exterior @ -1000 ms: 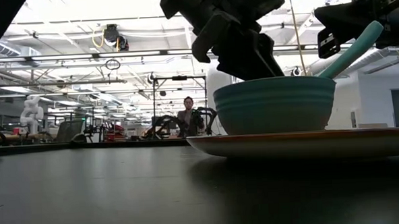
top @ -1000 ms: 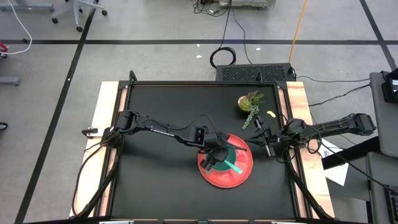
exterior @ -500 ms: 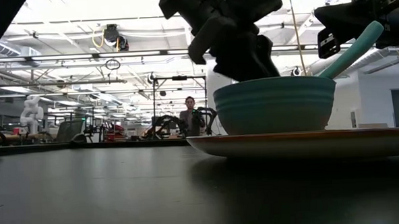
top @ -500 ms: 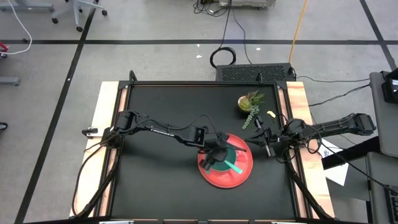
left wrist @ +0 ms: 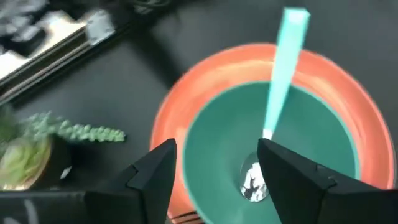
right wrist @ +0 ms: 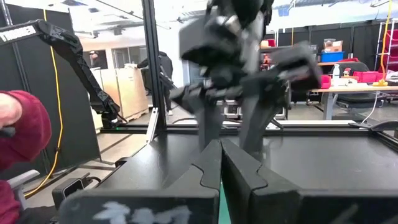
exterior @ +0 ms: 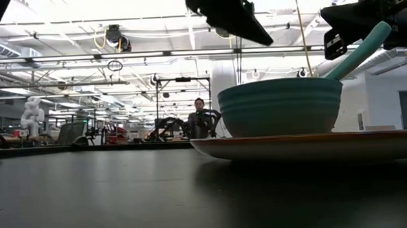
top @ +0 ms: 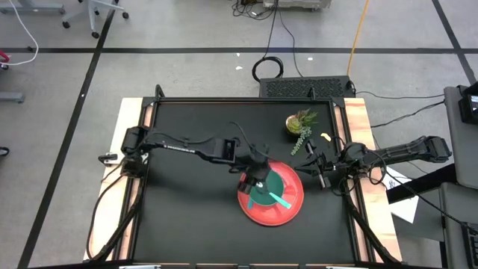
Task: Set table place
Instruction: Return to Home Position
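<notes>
Now: left claw (left wrist: 216,152) wide, empty, above teal bowl (left wrist: 217,124) holding spoon (left wrist: 283,68), on red plate (top: 293,213) toward desk's (top: 187,209) right edge. Lift straight up, clear of spoon handle. Right claw (top: 320,170) pinched shut, parked beside plate.

The left gripper (left wrist: 216,152) has been raised clear of the teal bowl (exterior: 280,107) and drawn back toward the bowl's 10 o'clock side. In the low view it is now seen high above the rim. The left arm's rear links have been pulled toward 9 o'clock.
</notes>
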